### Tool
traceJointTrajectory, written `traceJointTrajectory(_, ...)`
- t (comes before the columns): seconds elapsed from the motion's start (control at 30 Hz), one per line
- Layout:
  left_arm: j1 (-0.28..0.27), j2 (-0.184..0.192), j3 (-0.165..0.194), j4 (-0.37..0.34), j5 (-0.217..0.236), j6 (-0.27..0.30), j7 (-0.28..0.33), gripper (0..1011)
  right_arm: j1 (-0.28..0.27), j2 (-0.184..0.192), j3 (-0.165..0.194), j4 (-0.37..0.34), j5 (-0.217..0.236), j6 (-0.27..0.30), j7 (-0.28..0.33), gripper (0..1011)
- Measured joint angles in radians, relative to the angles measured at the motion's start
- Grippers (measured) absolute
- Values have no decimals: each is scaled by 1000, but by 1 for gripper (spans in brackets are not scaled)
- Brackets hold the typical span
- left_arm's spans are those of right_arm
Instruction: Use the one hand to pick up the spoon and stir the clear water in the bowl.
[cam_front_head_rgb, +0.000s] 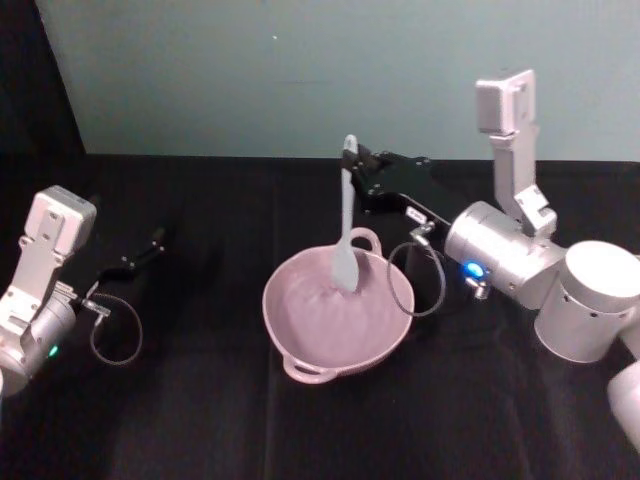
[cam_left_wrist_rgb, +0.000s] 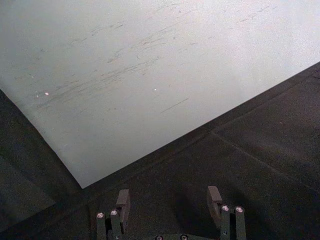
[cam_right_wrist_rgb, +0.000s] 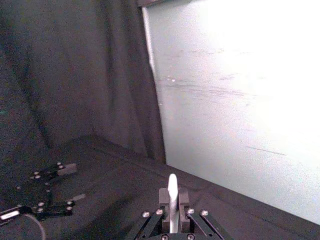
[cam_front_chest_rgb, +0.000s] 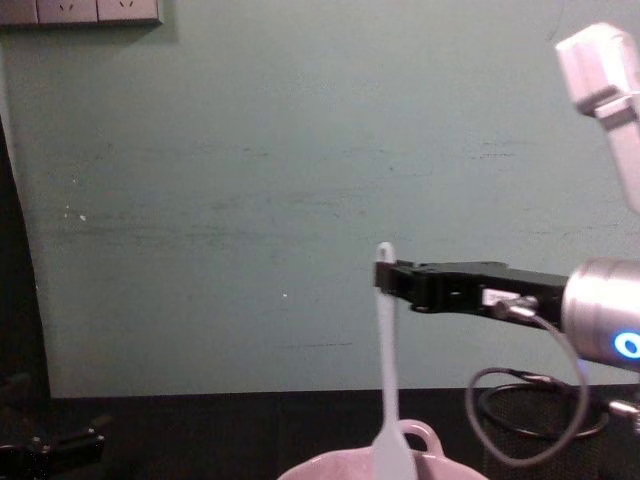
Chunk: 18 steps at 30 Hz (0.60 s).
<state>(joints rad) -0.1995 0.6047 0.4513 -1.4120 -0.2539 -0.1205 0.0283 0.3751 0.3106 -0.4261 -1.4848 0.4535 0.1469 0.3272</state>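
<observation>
Your R gripper (cam_front_head_rgb: 352, 158) is clamped on the spoon (cam_front_head_rgb: 345, 235) handle tip — long axis approx vertical, broad end down in the bowl (cam_front_head_rgb: 300, 330); L gripper (cam_left_wrist_rgb: 168, 197) parked left, jaws apart.

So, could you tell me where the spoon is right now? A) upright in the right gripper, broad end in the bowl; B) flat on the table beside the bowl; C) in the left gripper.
A: the right gripper clamps the spoon near its handle tip, its broad end down in the bowl; the left gripper is parked open at the left.
</observation>
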Motion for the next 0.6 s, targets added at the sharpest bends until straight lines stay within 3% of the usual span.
traceJointTrajectory(0.27,0,0,0,0,0,0,0,1011,-59,46,29,-80,-7,26,-12,109)
traceJointTrajectory(0.43,0,0,0,0,0,0,0,1011,-88,71,12,-150,-35,57,-9,109)
traceJointTrajectory(0.6,0,0,0,0,0,0,0,1011,-99,72,-15,-185,-51,74,6,109)
